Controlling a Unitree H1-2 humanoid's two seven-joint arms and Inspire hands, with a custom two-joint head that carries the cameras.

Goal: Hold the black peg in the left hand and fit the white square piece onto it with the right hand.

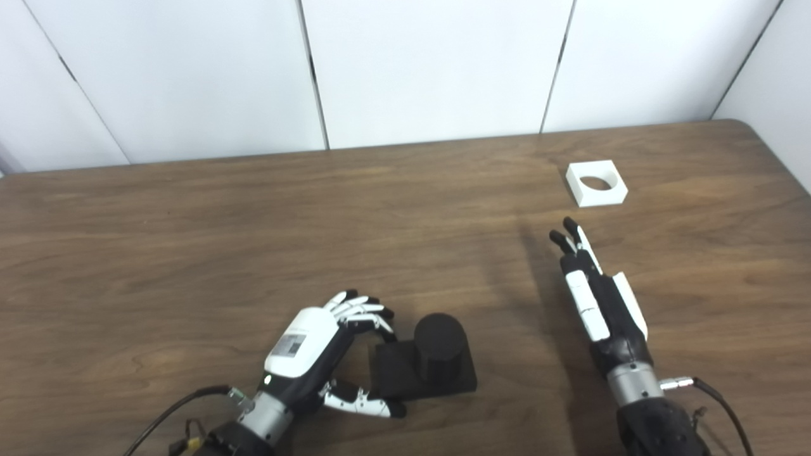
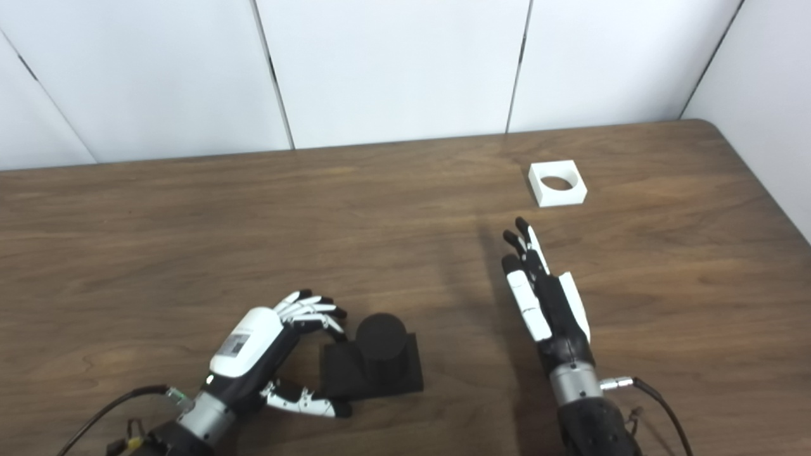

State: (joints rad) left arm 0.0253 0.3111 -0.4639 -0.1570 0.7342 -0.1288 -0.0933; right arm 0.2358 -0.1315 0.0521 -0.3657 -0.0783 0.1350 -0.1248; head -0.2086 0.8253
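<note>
Near the front edge of the worktop [image 1: 190, 253], the black peg [image 1: 426, 364] stands on its square base, with the left hand [image 1: 317, 358] cupped wide around its near-left corner, fingers curled and gripping the base. Well apart, toward the far right, the white square piece [image 1: 596, 183] lies flat, and the right hand [image 1: 595, 297] points at it, fingers straight and empty. A grip on that corner alone could let the peg twist or slide away.
</note>
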